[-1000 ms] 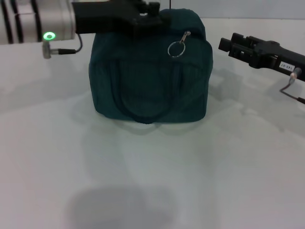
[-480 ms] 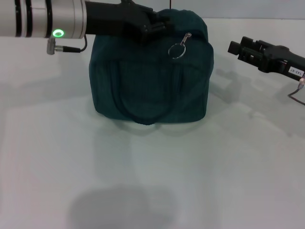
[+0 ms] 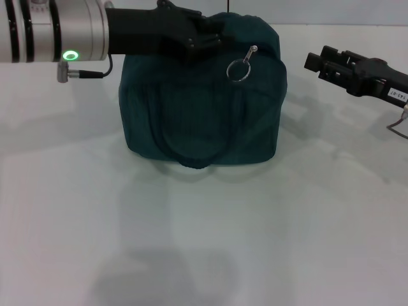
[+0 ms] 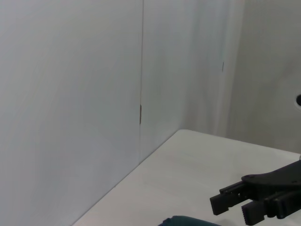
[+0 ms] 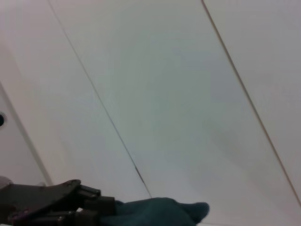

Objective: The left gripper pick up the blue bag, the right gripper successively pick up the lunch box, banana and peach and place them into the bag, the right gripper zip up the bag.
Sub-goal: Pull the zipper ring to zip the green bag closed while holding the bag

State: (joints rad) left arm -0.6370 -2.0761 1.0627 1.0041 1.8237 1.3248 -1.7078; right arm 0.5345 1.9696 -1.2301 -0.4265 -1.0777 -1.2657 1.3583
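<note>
Left gripper point(image 3: 213, 37) is being held at the top of the blue bag point(image 3: 204, 108); its fingers are nearly closed. Right gripper point(image 4: 233, 207) is being shown with fingers slightly spread in the head and left wrist views, beside the bag on the white table point(image 3: 204, 242).

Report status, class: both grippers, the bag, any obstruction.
Left gripper at top of blue bag. Right gripper open, off to the bag's right, apart from it. Bag zipped, upright on table. Nothing in the way.

A plain white surface point(image 3: 204, 242) carries one thing, the blue bag point(image 3: 204, 108), which sits upright toward its far side.
</note>
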